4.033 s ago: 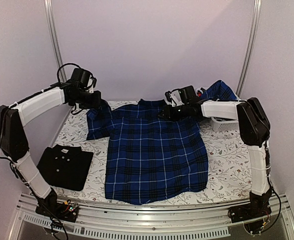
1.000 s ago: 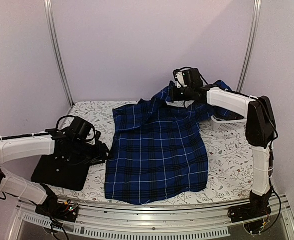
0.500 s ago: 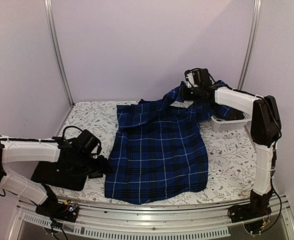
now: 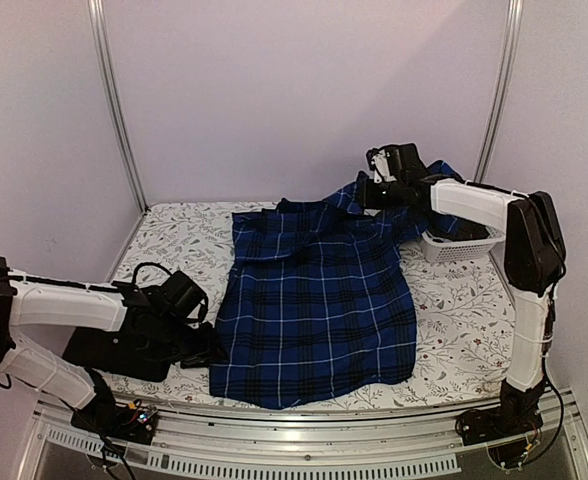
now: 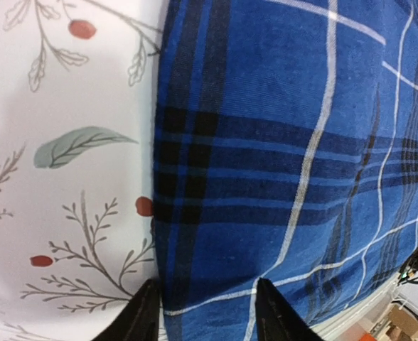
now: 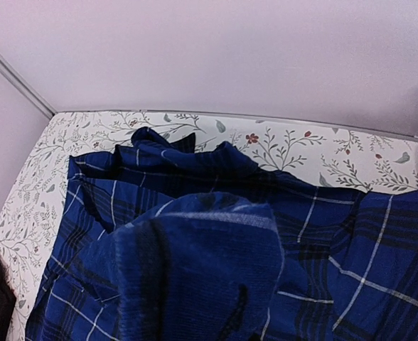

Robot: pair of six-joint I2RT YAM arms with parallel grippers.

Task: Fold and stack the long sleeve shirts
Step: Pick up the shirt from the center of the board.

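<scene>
We see a worktop [image 4: 464,320] covered in a white cloth printed with grey leaves, thin twigs and small red berries. It sits in a booth with pale lilac walls [image 4: 304,90]. A slim metal pole [image 4: 114,110] rises at each far corner, and a ribbed aluminium rail [image 4: 304,425] runs along the near edge.

The left end effector [image 4: 206,352] sits low over the printed cloth. Its fingers [image 5: 143,318] are apart, and the near left hem of the blue plaid collared cloth shirt [image 4: 314,310] lies between them. In the left wrist view, bare printed worktop [image 5: 67,177] lies to one side of the fingers and plaid fabric [image 5: 287,142] to the other. The plain black cloth shirt [image 4: 104,350] lies folded just beside and beneath this end effector's arm.

The right end effector [image 4: 371,188] is raised above the far right of the worktop. It is clamped together on a bunch of the plaid shirt, so that corner hangs lifted from it. The rest of the shirt spreads flat below and towards the near edge. In the right wrist view the bunched cloth [image 6: 195,270] hides the fingers. Beyond it the worktop [image 6: 294,145] meets the back wall [image 6: 230,50]. A white plastic lattice basket [image 4: 454,245] stands just beside and below this end effector.
</scene>
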